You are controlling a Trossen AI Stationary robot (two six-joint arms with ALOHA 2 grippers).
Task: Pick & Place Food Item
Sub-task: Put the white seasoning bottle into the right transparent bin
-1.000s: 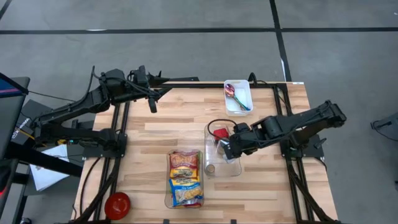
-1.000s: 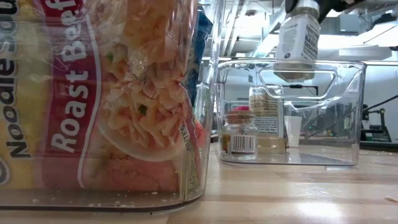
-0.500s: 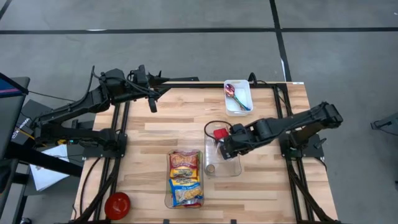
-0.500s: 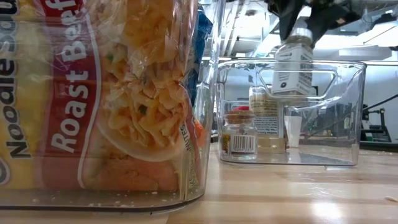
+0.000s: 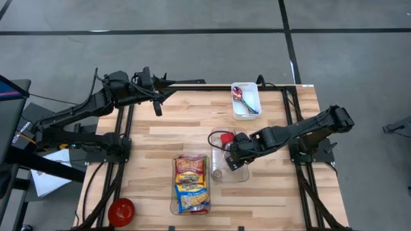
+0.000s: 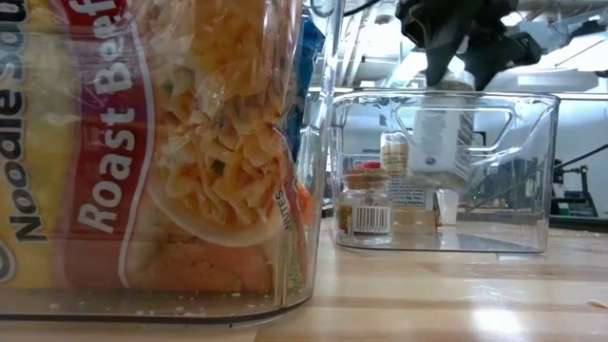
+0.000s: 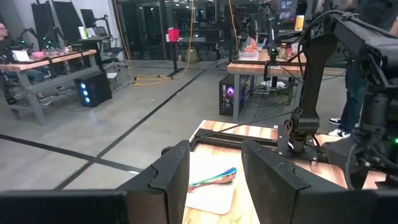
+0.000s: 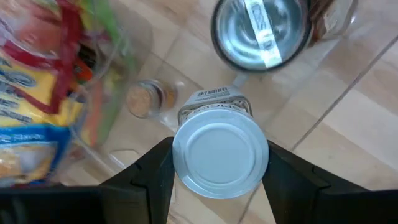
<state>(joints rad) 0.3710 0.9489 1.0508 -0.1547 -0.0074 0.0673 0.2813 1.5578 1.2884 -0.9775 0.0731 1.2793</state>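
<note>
My right gripper [image 5: 234,153] is shut on a small bottle with a pale round lid [image 8: 219,152] and holds it inside a clear plastic bin [image 5: 230,168] at mid table. The low view shows the bottle [image 6: 435,142] between the bin's walls. A small cork-lidded jar [image 6: 366,204] stands on the bin's floor, and a silver-lidded jar [image 8: 261,28] is beside it. A second clear bin [image 5: 191,186] holds noodle packets. My left gripper [image 5: 157,108] is open and empty, raised over the far left corner. My right gripper pinches the bottle between its two fingers [image 8: 155,168], just under the lid at its top end [image 8: 214,99]. The fingers come from above and point down. The bottle hangs below them, a little tilted, inside the bin and clear of its floor.
A white tray [image 5: 246,101] with coloured spoons stands at the far edge. A red round thing [image 5: 121,210] lies on the table's near left corner. A red-topped item [image 5: 225,136] is at the bin's far end. Bare wood lies to the left and right.
My right gripper has gone down and a little toward the table's left edge, still shut on the bottle. The bottle has gone from above the bin's rim to down between its walls and has tipped slightly.
</note>
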